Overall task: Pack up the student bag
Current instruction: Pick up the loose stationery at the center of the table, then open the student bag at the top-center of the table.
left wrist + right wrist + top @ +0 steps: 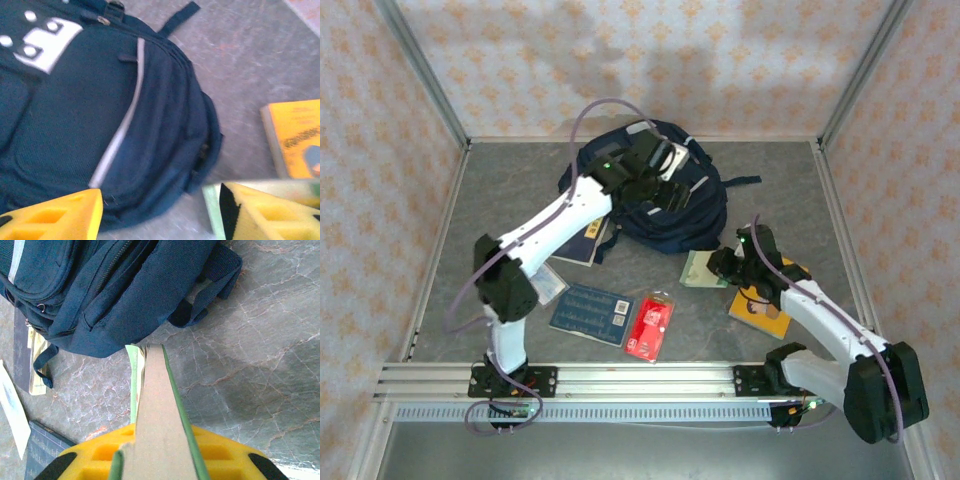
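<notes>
The student bag (665, 205) lies at the back middle of the table, navy blue with a white stripe (120, 135) and a white patch (47, 42). My left gripper (658, 172) hovers over its top. In the left wrist view its yellow fingers (65, 215) stand wide apart, open, with just bag fabric and table between them. My right gripper (722, 265) is just right of the bag's near corner, shut on a thin green-covered book (157, 405) that is seen edge-on, pointing at the bag (115, 290).
A yellow-orange book (760, 308) lies under the right arm. A dark blue notebook (590, 312) and a red packet (650, 328) lie at the front middle. Another book (588, 242) is partly tucked under the bag's left side, and a pale card (550, 285) lies near the left arm.
</notes>
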Motion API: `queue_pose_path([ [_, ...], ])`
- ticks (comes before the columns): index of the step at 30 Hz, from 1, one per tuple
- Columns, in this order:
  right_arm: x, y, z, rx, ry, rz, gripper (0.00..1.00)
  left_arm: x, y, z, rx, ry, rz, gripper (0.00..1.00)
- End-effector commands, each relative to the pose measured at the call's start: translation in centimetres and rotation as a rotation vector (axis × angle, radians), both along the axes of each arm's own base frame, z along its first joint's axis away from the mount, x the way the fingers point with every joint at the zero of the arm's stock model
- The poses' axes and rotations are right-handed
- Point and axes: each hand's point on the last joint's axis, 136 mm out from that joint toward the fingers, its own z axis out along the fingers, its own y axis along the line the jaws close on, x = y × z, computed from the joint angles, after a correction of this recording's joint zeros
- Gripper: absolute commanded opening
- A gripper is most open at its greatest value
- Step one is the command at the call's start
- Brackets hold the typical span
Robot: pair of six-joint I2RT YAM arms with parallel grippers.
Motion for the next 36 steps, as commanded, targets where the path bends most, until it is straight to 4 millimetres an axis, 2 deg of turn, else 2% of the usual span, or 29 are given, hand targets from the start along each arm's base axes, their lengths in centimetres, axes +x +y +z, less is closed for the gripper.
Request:
queue_pose_path([
  [1, -0.2, -0.6, 0.0, -0.03, -0.015, -0.005, 0.0, 1.6, 1.2, -6.2, 0.239, 0.061, -0.025, 0.72],
  [3, -0.2, -0.6, -0.1, -0.03, -0.017, 0.0, 0.0, 3.5, 0.0, -6.5, 0.186, 0.058, -0.006, 0.84],
  [6, -0.3, -0.7, -0.2, -0.042, -0.015, 0.003, 0.0, 5.7, -1.5, -7.2, 0.152, 0.029, -0.002, 0.94],
  [10, -0.4, -0.6, -0.4, -0.028, -0.014, 0.004, 0.0, 7.6, -2.9, -8.6, 0.161, 0.016, -0.012, 0.95],
  [12, -0.4, -0.6, -0.8, -0.028, -0.01, 0.001, 0.0, 8.1, -3.4, -10.3, 0.178, 0.034, -0.029, 0.94],
  [19, -0.6, -0.6, -1.8, -0.02, -0.008, -0.006, 0.0, 9.5, -3.0, -14.4, 0.254, 0.034, 0.002, 0.88],
  [22, -0.6, -0.6, -2.0, -0.021, -0.006, -0.004, 0.0, 9.8, -2.7, -15.9, 0.273, 0.043, 0.019, 0.81],
  [25, -0.6, -0.8, -2.0, -0.031, -0.013, -0.004, 0.0, 10.2, -2.5, -16.8, 0.288, 0.042, 0.041, 0.67],
  [29, -0.6, -1.2, -1.4, -0.052, -0.031, -0.011, 0.0, 10.2, -2.5, -16.3, 0.293, 0.035, 0.033, 0.36],
  [31, -0.5, -1.4, -0.8, -0.059, -0.048, -0.02, 0.0, 10.3, -2.3, -15.2, 0.304, 0.016, 0.034, 0.19],
  [32, -0.5, -1.6, -0.5, -0.063, -0.057, -0.025, 0.0, 10.4, -2.0, -14.1, 0.305, -0.001, 0.043, 0.05],
  [33, -0.5, -1.7, -0.1, -0.067, -0.069, -0.03, 0.0, 10.6, -1.6, -13.0, 0.301, -0.015, 0.058, 0.0],
  [36, -0.5, -2.4, 1.2, -0.079, -0.108, -0.058, 0.0, 10.9, -0.7, -8.6, 0.205, -0.034, 0.095, 0.0],
])
